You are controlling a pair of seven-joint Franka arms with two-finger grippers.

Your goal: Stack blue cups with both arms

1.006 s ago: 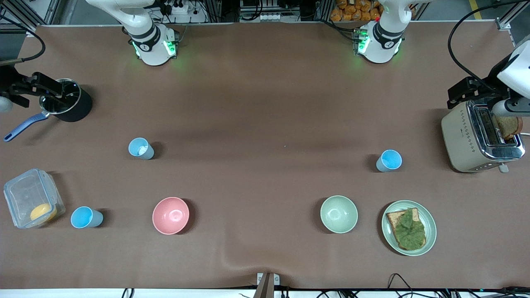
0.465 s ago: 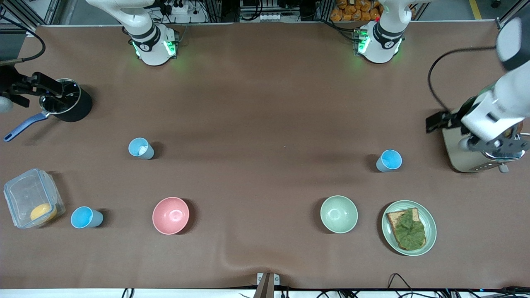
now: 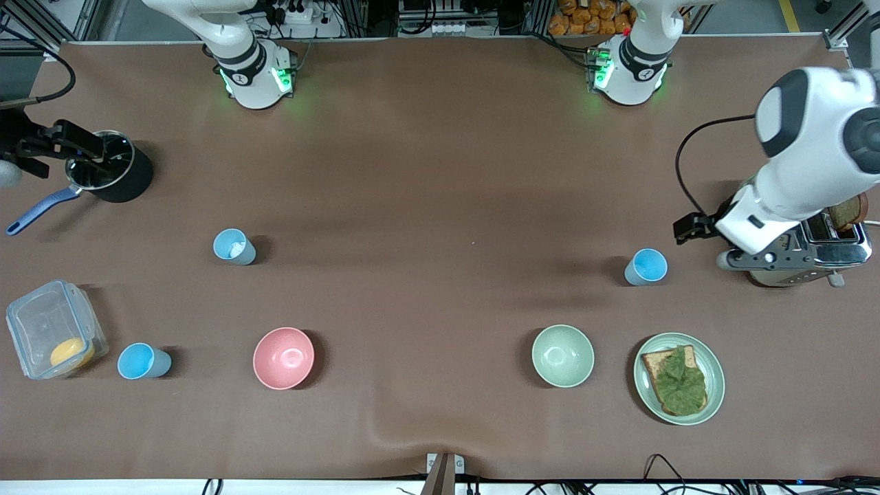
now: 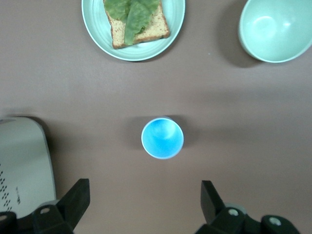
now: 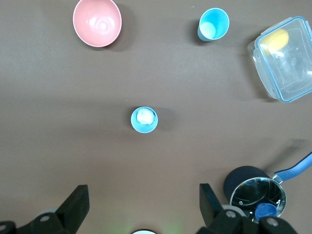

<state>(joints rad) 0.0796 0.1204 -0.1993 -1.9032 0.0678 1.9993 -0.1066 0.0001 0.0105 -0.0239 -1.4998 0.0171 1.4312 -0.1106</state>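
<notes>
The left gripper (image 4: 144,207), jaws wide and empty, hangs above the table by a small light-blue plastic cup (image 4: 162,137), a beige toaster (image 4: 22,163) at its 9 o'clock. The right gripper (image 5: 144,209), equally wide, hovers over the brown table (image 3: 426,206) near a black saucepan (image 5: 256,192); a second light-blue cup (image 5: 144,120) holds something white, a third light-blue cup (image 5: 213,24) stands at its 1 o'clock.

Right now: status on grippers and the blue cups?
Left gripper open, over bare table by the toaster, above one blue cup. Right gripper open, by the saucepan. Three cups upright, apart, unstacked. Nothing in the way.
</notes>
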